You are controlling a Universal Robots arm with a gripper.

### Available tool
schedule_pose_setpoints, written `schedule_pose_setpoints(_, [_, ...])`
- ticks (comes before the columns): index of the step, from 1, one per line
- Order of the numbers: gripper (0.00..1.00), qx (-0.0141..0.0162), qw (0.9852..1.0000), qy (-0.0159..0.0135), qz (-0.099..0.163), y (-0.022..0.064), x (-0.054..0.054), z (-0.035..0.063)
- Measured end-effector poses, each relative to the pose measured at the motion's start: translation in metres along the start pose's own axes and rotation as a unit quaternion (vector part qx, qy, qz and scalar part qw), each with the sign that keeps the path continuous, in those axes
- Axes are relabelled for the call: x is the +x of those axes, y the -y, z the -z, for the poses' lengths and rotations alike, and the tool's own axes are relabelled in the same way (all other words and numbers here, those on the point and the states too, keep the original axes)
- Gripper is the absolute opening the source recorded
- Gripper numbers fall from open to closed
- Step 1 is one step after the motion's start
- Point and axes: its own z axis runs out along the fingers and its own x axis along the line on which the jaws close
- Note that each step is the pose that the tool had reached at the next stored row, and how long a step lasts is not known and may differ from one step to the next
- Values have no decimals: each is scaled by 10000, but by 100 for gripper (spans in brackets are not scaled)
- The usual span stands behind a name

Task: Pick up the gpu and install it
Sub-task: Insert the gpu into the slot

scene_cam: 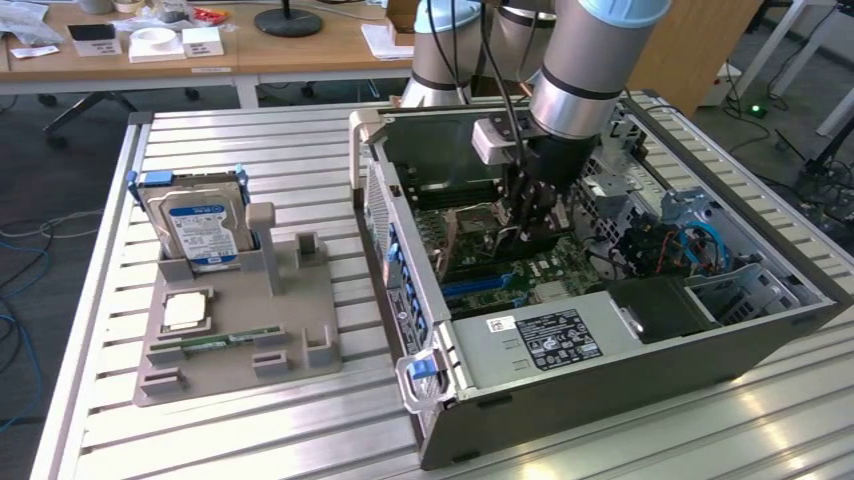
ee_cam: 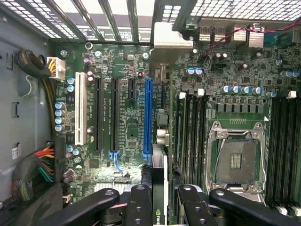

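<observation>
Two fingers (ee_cam: 138,205) of my hand (scene_cam: 534,225) pinch the gpu (ee_cam: 160,169) on its edge over the motherboard (ee_cam: 129,136), just beside the blue slot (ee_cam: 148,117). I think it must line up straight with that slot, not tilted, to go in well.

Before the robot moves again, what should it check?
1. Gpu held: ok. The gripper is shut on the gpu.
2. Position: ok. The gripper is inside the open case, above the motherboard.
3. Blue slot free: ok, nothing sits in it.
4. Gpu lined up with the blue slot: cannot tell; it is seen edge-on, close to it.
5. Hard drive out of the way: ok, it stands in the holder outside the case.
</observation>
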Motion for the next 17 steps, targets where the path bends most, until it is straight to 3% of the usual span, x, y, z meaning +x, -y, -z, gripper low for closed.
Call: schedule_pose_setpoints(17, [26, 3, 10000, 0, -1, -34, 58, 2])
